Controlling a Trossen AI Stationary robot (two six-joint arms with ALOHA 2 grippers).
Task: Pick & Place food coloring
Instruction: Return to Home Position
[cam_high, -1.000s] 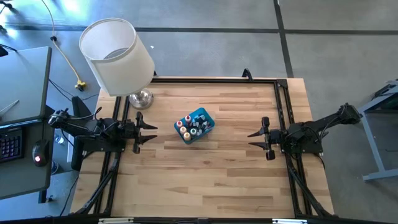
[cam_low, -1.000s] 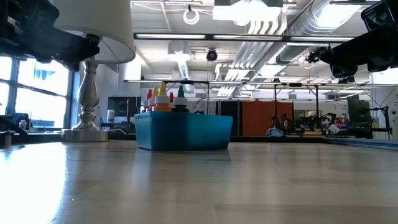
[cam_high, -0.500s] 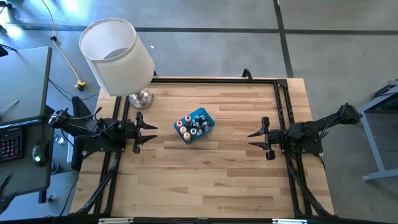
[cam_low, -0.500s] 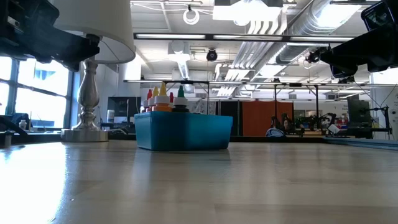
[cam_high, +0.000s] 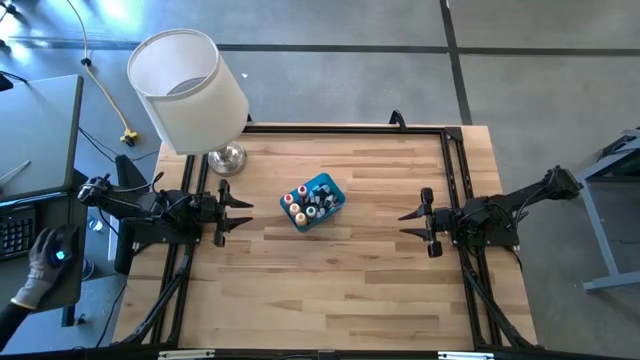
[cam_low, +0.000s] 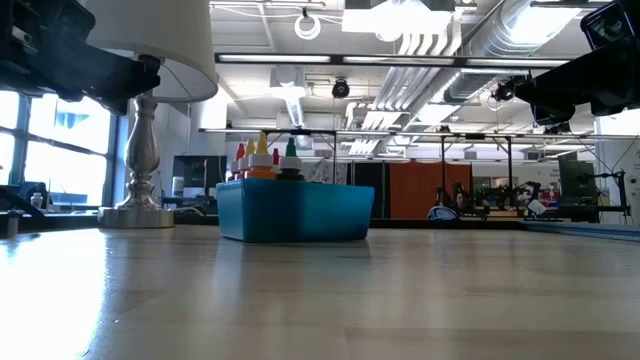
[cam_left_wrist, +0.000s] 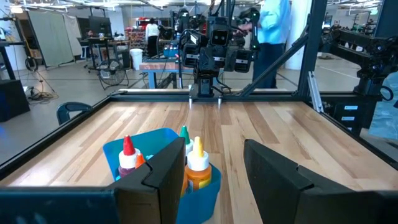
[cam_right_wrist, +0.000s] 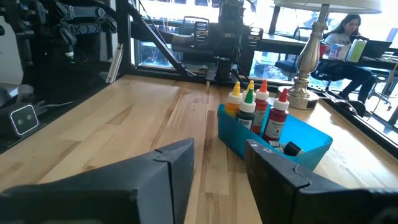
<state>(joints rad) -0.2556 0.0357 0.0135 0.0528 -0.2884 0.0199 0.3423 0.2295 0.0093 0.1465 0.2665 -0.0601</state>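
In the high view, the food coloring bottles (cam_high: 308, 204) stand packed in the blue bin (cam_high: 333, 189) at the middle of the frame, on the wooden table (cam_high: 350, 290). The left gripper (cam_high: 236, 211) at centre left and the right gripper (cam_high: 411, 223) at centre right both hang with fingers spread, holding nothing, well apart from the bin. A lamp (cam_high: 188, 88) fills the upper left. In the low view, only the bottles' coloured tops rise above the bin wall, left of centre. In the left wrist view, the bottles sit left of centre, mostly behind or left of the left finger. In the right wrist view, they stand upright, right of centre. We judge them light, smooth, squeezable and easy to tip. Crowded as they are, the neck just under the cap looks the best hold, pinched gently.
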